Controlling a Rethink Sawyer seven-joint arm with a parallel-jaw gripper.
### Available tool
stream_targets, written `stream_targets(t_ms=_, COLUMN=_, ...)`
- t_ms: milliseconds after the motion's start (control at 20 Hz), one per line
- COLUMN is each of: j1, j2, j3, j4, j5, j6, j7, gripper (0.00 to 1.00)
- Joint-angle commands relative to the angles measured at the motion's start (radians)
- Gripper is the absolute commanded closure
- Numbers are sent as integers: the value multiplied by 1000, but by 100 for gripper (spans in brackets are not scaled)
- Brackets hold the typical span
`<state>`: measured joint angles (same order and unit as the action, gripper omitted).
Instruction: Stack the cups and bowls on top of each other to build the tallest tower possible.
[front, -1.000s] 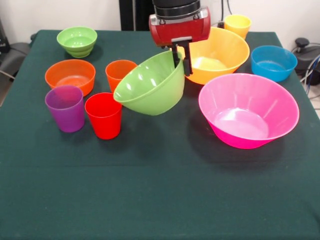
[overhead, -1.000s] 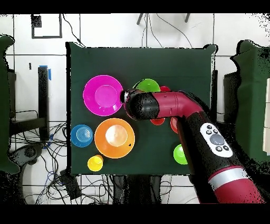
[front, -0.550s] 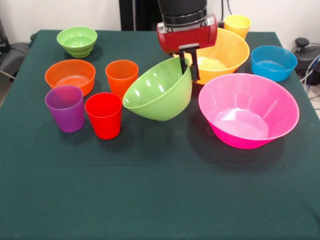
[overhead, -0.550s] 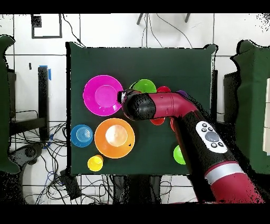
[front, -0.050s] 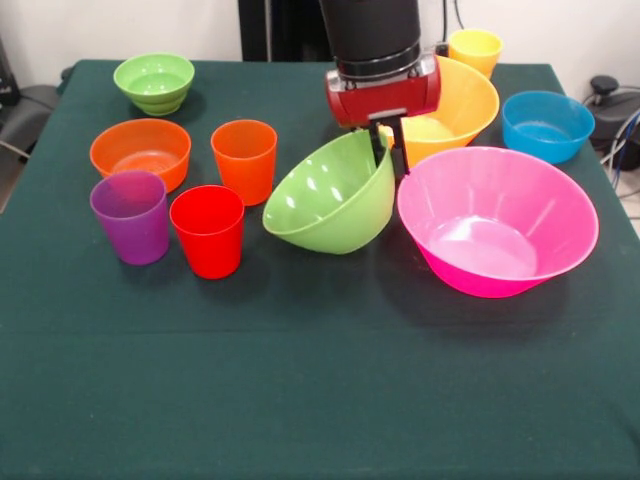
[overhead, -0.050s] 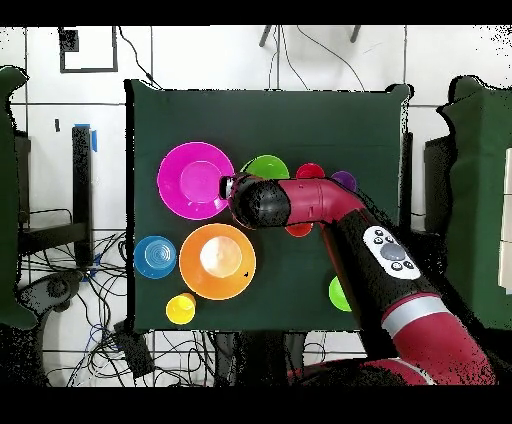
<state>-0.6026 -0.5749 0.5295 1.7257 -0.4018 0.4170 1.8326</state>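
Currently the gripper (front, -0.050s: 388, 150) is pinching the thin rim of the glossy, rounded medium light green bowl (front, -0.050s: 332, 195), which is hanging tilted below it. Just beside its fingers, the wide translucent pink bowl (front, -0.050s: 497, 221) is sitting on the dark green cloth (front, -0.050s: 320, 380).

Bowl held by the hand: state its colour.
Light green; the bowl, gripped at its rim by the hand, shows best in the front view.
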Motion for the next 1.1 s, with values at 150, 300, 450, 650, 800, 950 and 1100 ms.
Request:
stream_targets(t_ms=150, j1=28, j2=72, j3=14, j4=-95, j5=-121, j6=-57, j7=-74, gripper=100)
stream_targets(t_ms=300, j1=22, j2=79, j3=21, j4=-107, j5=-129, j6=-48, j7=-80, gripper=100)
stream_targets(t_ms=450, j1=20, j2=75, j3=23, j4=-110, j5=-135, j6=-42, j7=-77, gripper=100)
stream_targets(t_ms=650, j1=20, j2=70, j3=22, j4=-112, j5=-143, j6=-36, j7=-75, gripper=100)
stream_targets(t_ms=800, j1=19, j2=58, j3=18, j4=-104, j5=-146, j6=-34, j7=-75, gripper=100)
stream_targets(t_ms=950, j1=26, j2=52, j3=12, j4=-111, j5=-147, j6=-25, j7=-76, gripper=100)
stream_targets(t_ms=1100, j1=28, j2=50, j3=10, j4=-108, j5=-148, j6=-25, j7=-74, gripper=100)
